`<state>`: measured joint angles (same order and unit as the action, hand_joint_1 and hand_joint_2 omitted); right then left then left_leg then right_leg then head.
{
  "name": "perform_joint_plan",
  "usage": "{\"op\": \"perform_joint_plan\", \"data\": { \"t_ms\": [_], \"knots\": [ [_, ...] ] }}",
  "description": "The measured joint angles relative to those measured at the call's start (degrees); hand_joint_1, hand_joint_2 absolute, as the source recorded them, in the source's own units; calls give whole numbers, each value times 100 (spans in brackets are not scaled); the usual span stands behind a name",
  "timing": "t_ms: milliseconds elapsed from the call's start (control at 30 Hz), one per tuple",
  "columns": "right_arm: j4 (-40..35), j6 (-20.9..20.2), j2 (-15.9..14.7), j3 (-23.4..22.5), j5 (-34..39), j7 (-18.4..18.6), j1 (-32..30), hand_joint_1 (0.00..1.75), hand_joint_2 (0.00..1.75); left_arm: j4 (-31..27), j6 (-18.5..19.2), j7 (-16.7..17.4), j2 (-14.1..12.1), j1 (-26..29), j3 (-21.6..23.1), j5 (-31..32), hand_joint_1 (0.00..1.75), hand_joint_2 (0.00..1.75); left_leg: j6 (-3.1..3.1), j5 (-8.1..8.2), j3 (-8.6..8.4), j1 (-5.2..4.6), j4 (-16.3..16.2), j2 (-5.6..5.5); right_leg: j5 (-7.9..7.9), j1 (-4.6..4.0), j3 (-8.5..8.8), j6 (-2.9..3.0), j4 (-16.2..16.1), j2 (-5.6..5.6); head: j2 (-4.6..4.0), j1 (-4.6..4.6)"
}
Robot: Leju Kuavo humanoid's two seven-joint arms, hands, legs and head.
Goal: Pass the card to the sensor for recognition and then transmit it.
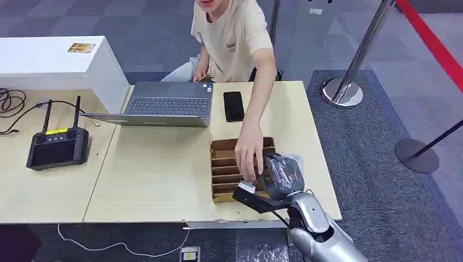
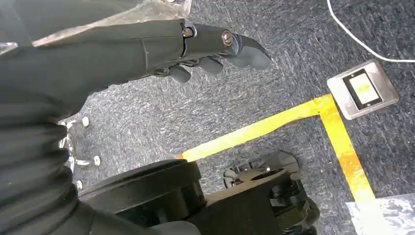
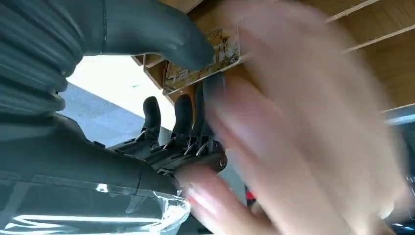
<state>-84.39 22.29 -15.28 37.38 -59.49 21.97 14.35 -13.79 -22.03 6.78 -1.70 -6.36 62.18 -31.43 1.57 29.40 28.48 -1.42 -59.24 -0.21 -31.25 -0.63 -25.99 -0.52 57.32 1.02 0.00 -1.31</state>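
A patterned card (image 3: 205,68) is pinched between the thumb and fingers of my right hand (image 3: 161,142). In the head view that right hand (image 1: 275,177), wrapped in clear plastic, hovers over the near right corner of a slotted cardboard box (image 1: 224,164), with the card's pale edge (image 1: 245,187) at its fingertips. A seated person's hand (image 1: 248,150) reaches down onto the card; it is blurred in the right wrist view (image 3: 303,122). My left hand (image 2: 210,49) hangs over the carpet and holds nothing, its fingers loosely bent.
On the table stand a laptop (image 1: 169,103), a black phone (image 1: 233,105) and a remote controller (image 1: 57,146). A white box (image 1: 54,63) sits at the back left. Stanchion bases (image 1: 342,91) stand at the right. On the floor are a grey floor plate (image 2: 362,90) and yellow tape (image 2: 274,125).
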Motion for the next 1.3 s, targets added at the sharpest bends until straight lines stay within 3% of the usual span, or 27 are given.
{"op": "perform_joint_plan", "data": {
  "t_ms": [200,333,367,467,500,1100,1300],
  "knots": [
    [37,2,2,2,46,-2,-2,103,175,0,-2,4,2,0,0,-2,0,175,0,0,0,0,0,0,0,0,0,0,0,0,0,-2],
    [79,9,2,7,52,-9,-1,113,175,0,-4,4,4,0,0,0,0,175,0,0,0,0,0,0,0,0,0,0,0,0,0,-2],
    [87,11,4,9,57,-11,-2,122,175,0,-4,4,4,0,0,-2,0,175,0,0,0,0,0,0,0,0,0,0,0,0,0,0],
    [98,17,4,22,63,-24,-2,169,175,0,-4,4,4,0,0,-2,0,175,0,0,0,0,0,0,0,0,0,0,0,0,0,0],
    [114,20,4,26,68,-37,-2,175,175,0,-7,4,4,0,0,-2,0,175,0,0,0,0,0,0,0,0,0,0,0,0,0,-2],
    [199,114,9,31,131,-98,58,175,175,0,-7,4,7,0,0,-2,0,175,0,0,-1,0,0,0,0,0,1,0,0,0,0,-2],
    [136,247,0,28,483,-243,52,175,175,0,-9,-6,7,1,0,-4,0,175,0,0,-2,0,-1,1,0,0,0,0,0,0,0,-2]
  ]
}}
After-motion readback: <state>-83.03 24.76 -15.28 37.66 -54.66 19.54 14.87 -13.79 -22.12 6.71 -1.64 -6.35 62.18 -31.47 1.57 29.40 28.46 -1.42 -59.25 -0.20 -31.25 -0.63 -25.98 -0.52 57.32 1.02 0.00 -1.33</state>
